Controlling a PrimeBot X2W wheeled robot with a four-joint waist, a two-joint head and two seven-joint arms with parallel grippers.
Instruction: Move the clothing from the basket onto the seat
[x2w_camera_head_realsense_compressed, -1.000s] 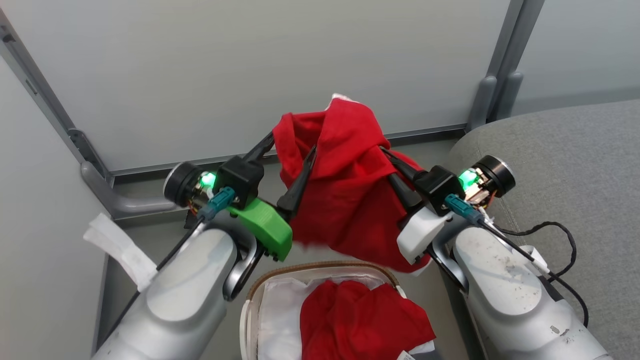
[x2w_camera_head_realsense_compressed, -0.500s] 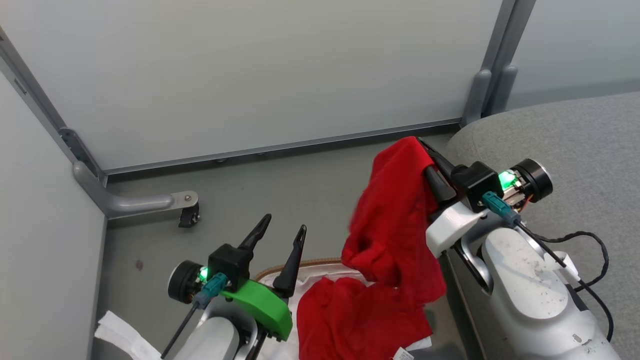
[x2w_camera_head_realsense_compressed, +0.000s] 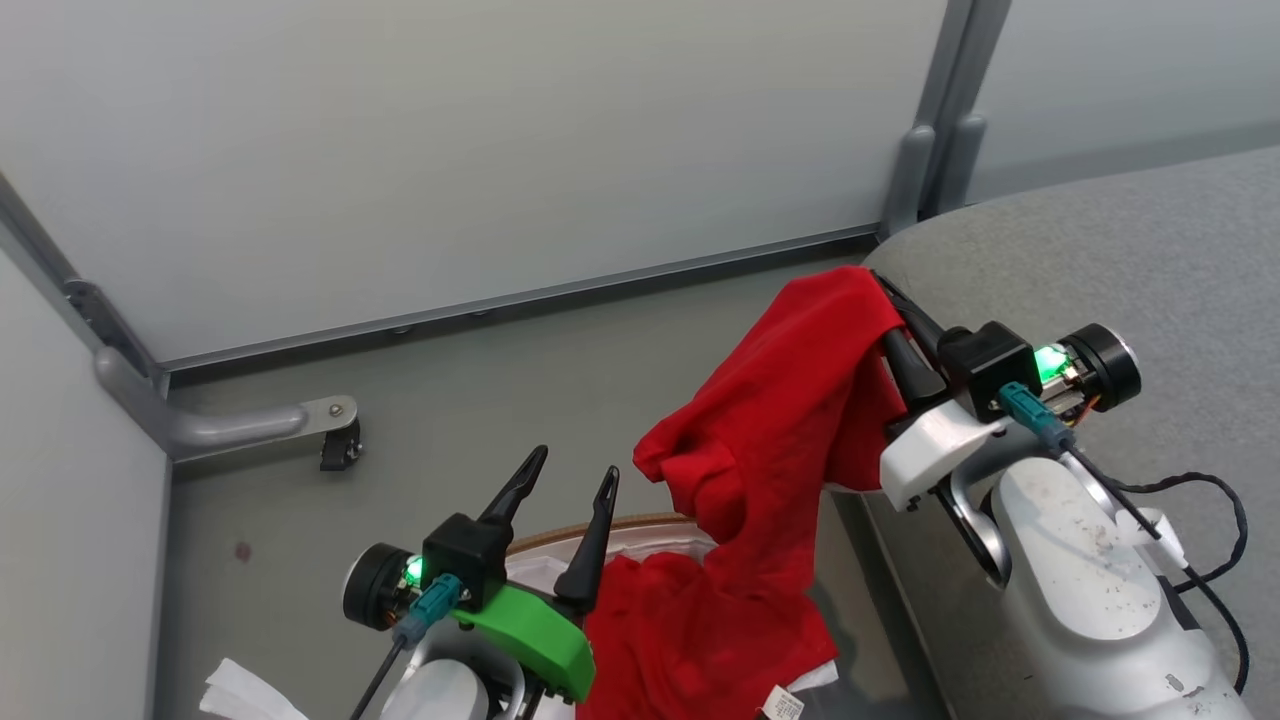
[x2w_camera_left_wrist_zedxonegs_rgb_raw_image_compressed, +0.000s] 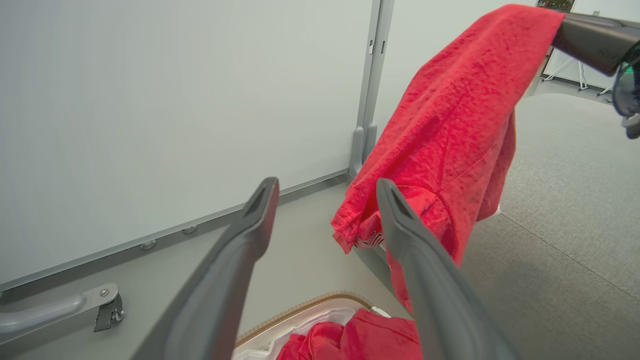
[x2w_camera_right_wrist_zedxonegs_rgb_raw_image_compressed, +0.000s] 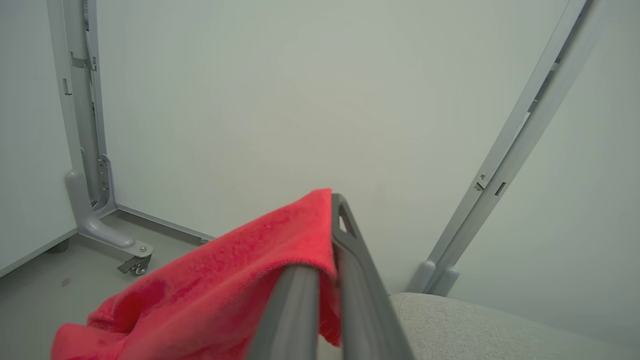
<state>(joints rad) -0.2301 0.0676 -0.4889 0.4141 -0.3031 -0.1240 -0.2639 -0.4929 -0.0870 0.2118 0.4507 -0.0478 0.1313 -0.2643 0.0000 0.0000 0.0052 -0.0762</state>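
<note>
One red garment (x2w_camera_head_realsense_compressed: 790, 400) of the clothing hangs from my right gripper (x2w_camera_head_realsense_compressed: 885, 300), which is shut on its top corner beside the edge of the grey seat (x2w_camera_head_realsense_compressed: 1100, 240). The right wrist view shows both fingers (x2w_camera_right_wrist_zedxonegs_rgb_raw_image_compressed: 350, 260) pressed together on the cloth (x2w_camera_right_wrist_zedxonegs_rgb_raw_image_compressed: 225, 280). The garment's lower end drapes onto a second red garment (x2w_camera_head_realsense_compressed: 700, 640) lying in the basket (x2w_camera_head_realsense_compressed: 620, 523). My left gripper (x2w_camera_head_realsense_compressed: 575, 470) stands open above the basket's left side with nothing in it. In the left wrist view its fingers (x2w_camera_left_wrist_zedxonegs_rgb_raw_image_compressed: 250, 230) are spread wide, apart from the hanging garment (x2w_camera_left_wrist_zedxonegs_rgb_raw_image_compressed: 450, 125).
Pale partition walls close off the back and left. A metal foot with a caster (x2w_camera_head_realsense_compressed: 335, 445) rests on the grey floor. A black cable (x2w_camera_head_realsense_compressed: 1200, 500) lies on the seat by my right arm. A white cloth strip (x2w_camera_head_realsense_compressed: 250, 695) hangs off my left arm.
My left gripper has let go of the hanging garment and dropped down to the basket. My right gripper has carried the garment right towards the seat. The camera has turned right.
</note>
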